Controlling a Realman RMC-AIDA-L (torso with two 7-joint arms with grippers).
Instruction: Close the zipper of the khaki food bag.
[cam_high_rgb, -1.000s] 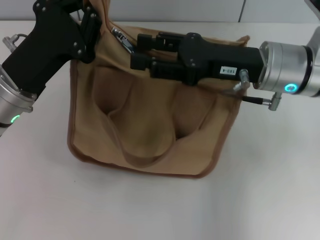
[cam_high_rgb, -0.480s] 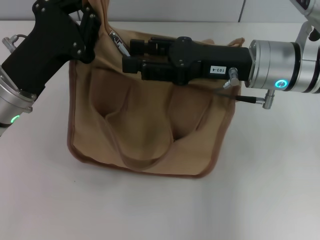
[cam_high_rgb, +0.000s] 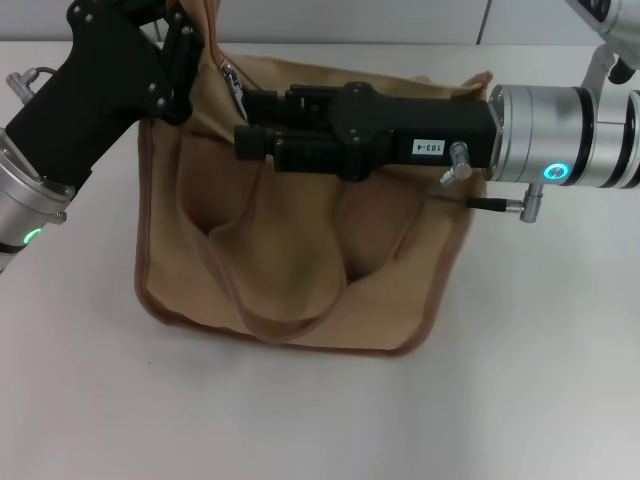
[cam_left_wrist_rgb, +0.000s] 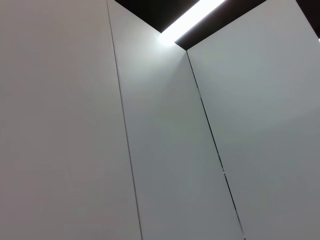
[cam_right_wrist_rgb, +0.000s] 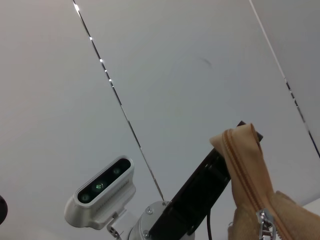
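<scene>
The khaki food bag (cam_high_rgb: 300, 240) is seen lying on the white table (cam_high_rgb: 520, 380), its front pockets and one looped handle facing up. Its upper left corner is held up and pinched by the left gripper (cam_high_rgb: 185, 40), whose black fingers are closed on the canvas there. The right gripper (cam_high_rgb: 245, 135) lies along the bag's top edge, its tip just beside the small silver slider (cam_high_rgb: 232, 78) of the zipper (cam_right_wrist_rgb: 245, 175); whether the pull tab is actually grasped cannot be told, since the fingertips are hidden against the dark body.

The closing is judged not to have begun yet: the slider sits close to the held corner, and in the right wrist view a short run of teeth is seen beyond the slider (cam_right_wrist_rgb: 264, 227), rising to the bag's pinched tip. The long stretch away from the held corner appears to be what is left.

The bag is of soft tan canvas, boxy but slumped, edged with darker brown trim. The zipper tape is tan with fine teeth; the slider is bright metal. Both grippers are matte black, with brushed silver wrists.
</scene>
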